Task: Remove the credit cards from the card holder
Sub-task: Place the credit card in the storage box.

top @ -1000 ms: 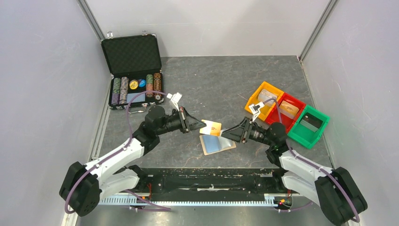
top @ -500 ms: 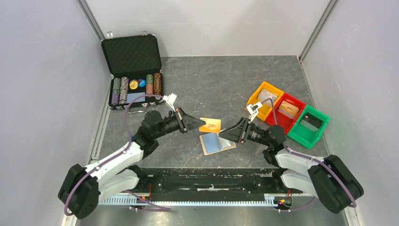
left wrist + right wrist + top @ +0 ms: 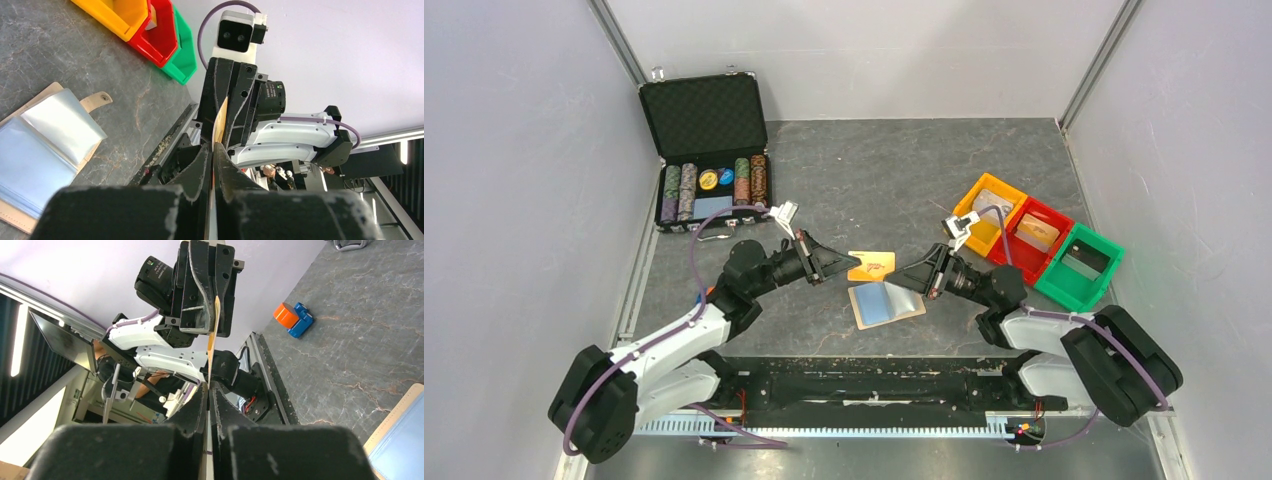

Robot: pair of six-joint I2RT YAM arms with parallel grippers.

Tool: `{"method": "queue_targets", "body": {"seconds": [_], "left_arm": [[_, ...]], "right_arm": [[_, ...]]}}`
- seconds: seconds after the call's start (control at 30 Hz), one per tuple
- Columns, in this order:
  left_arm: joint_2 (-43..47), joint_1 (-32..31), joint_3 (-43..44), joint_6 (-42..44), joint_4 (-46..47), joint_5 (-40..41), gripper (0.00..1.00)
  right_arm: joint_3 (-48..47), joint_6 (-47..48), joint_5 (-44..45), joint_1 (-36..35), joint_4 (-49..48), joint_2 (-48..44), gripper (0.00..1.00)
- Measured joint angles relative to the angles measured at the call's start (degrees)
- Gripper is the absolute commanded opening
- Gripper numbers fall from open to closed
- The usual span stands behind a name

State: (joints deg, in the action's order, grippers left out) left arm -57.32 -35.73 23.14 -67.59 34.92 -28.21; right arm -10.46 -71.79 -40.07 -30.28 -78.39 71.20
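The card holder (image 3: 886, 304) lies open on the table, blue lining up, tan tab to the right; it also shows in the left wrist view (image 3: 50, 140) and at the corner of the right wrist view (image 3: 400, 435). One orange-printed credit card (image 3: 871, 265) hangs just behind it, above the table. My left gripper (image 3: 852, 266) is shut on its left end and my right gripper (image 3: 898, 280) is shut on its right end. Each wrist view shows the card edge-on (image 3: 218, 120) (image 3: 212, 345), running from my own shut fingers to the other gripper. No other credit cards show.
A black chip case (image 3: 709, 150) stands open at the back left. Orange (image 3: 986, 208), red (image 3: 1036, 235) and green (image 3: 1080, 265) bins sit in a row at the right, close behind my right arm.
My right gripper has moved left to the card and shut on its right end. My left gripper has kept its grip, and the card has shifted slightly.
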Motion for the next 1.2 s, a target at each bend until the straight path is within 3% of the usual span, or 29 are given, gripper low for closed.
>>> {"method": "queue_targets", "body": {"seconds": [0.17,0.23,0.37,0.43,0.8,0.93,1.2], "left_arm": [[-0.2,0.0,0.9,0.0,-1.0,-0.5,0.46],[-0.1,0.0,1.0,0.1,-2.3,-0.6,0.68],[0.5,0.4,1.9,1.8,-8.0,-0.5,0.86],[1.0,0.6,3.3,3.7,-12.6,-0.4,0.99],[5.4,1.0,19.3,23.5,-43.5,4.4,1.0],[7.3,1.0,24.2,31.4,-53.8,8.4,1.0],[11.5,1.0,24.7,41.2,-65.7,16.0,1.0]], "right_arm": [[0.2,-0.9,0.9,0.3,-1.3,0.2,0.0],[0.2,-0.7,1.2,1.1,-1.0,-0.3,0.0],[0.2,2.0,1.1,5.2,3.9,-3.2,0.0],[-0.2,4.8,0.9,7.7,9.4,-5.2,0.0],[-14.3,27.4,-1.4,19.8,49.9,-10.0,0.0],[-16.8,34.4,-1.6,28.6,61.6,-11.6,0.0],[-21.0,44.8,-1.1,47.1,78.5,-11.8,0.0]]}}
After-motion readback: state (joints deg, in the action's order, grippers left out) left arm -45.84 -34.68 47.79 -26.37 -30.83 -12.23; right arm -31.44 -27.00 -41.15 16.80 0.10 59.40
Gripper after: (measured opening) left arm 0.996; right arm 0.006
